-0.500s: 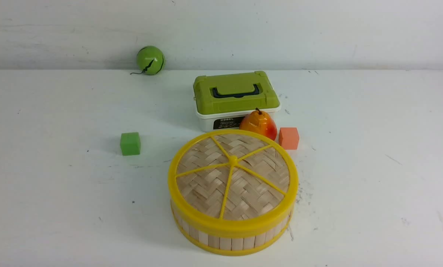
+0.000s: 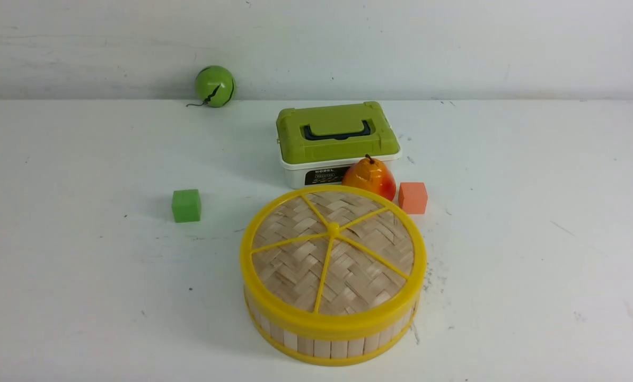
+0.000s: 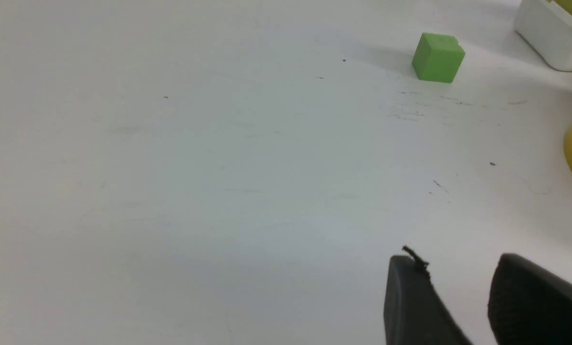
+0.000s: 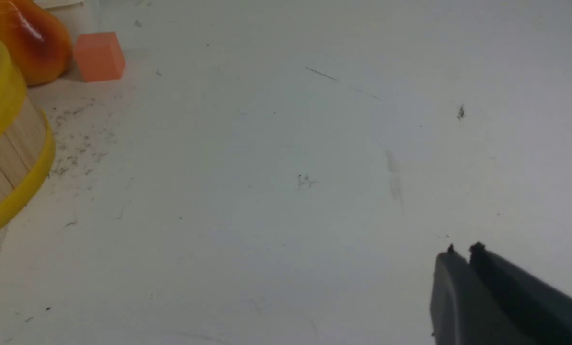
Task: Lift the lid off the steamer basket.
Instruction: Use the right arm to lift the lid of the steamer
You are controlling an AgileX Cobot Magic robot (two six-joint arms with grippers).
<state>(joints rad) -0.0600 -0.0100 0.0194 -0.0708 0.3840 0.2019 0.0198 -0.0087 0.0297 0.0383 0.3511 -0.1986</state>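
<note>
Nothing is lifted so far: the lid (image 2: 333, 249) sits on the steamer basket (image 2: 331, 347), low and near the centre of the front view, and I judge you are at the very start, before the approach. Your left gripper (image 3: 451, 275) has its fingers parted with nothing between them; your right gripper (image 4: 464, 249) has its fingers together, empty. Both are away from the lid, over bare parts of the surface (image 2: 534, 276). Next, you likely need to bring one arm in above the lid, open its fingers if they are the right ones, and pinch the hub or the rim. Mind the pear (image 2: 370, 179) just behind the basket's far edge as you come in.
</note>
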